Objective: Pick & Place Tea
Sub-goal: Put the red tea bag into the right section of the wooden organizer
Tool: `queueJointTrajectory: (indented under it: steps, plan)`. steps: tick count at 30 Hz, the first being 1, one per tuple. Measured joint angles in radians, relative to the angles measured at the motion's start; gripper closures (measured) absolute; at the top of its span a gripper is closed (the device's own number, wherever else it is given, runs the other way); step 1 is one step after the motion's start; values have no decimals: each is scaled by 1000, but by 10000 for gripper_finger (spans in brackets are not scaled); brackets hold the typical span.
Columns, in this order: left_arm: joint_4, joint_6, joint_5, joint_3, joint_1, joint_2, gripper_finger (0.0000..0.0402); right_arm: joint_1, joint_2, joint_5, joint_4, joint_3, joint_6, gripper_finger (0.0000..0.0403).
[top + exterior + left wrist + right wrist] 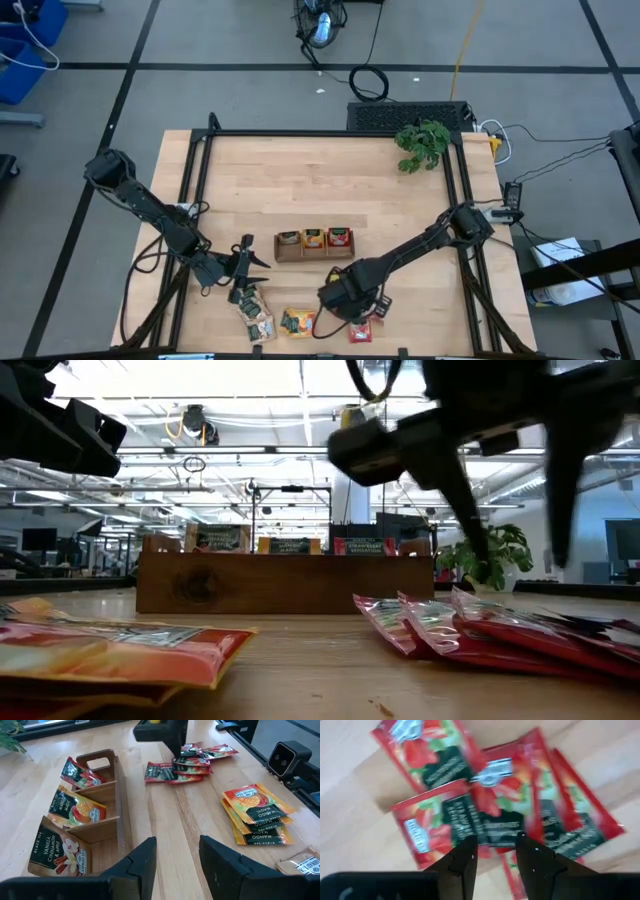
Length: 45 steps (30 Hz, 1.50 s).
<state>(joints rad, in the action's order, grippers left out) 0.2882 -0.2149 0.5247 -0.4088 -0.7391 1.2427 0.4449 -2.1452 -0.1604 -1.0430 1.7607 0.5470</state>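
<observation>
While the left gripper waits empty and parted, the right gripper hangs part-open over red strawberry sachets near the table's front edge.

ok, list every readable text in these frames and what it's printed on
"BLACK TEA", "VANILLA CINNAMON & APPLE": sachet standing in the tray.
"MANGO": top orange sachet of the stack on the table.
"MANGO MAGIC": middle tray sachet.
Red sachets under the right hand: labels blurred.
Low view signs: unreadable.
</observation>
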Motion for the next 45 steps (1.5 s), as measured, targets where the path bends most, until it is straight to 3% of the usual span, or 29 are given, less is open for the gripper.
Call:
queueJointTrajectory:
  steps: [8, 13, 22, 27, 38, 45]
  plan:
    - [-12, -5, -1, 0, 0, 0, 250, -64, 3, -122, -37, 0, -70, 285]
    - [-28, -13, -1, 0, 0, 0, 250, -89, 3, -235, -49, -1, -207, 285]
    - [-31, -31, -2, 0, -3, 0, 250, -99, 3, -265, 46, -134, -411, 283]
    - [-31, -31, -24, 0, -3, 0, 250, -114, 11, -374, 188, -206, -485, 273]
    - [-35, -29, -28, 0, -3, 0, 250, -124, 16, -334, 144, -214, -483, 271]
    - [-45, -30, -28, 0, -3, 0, 250, -106, 16, -263, 143, -213, -448, 329]
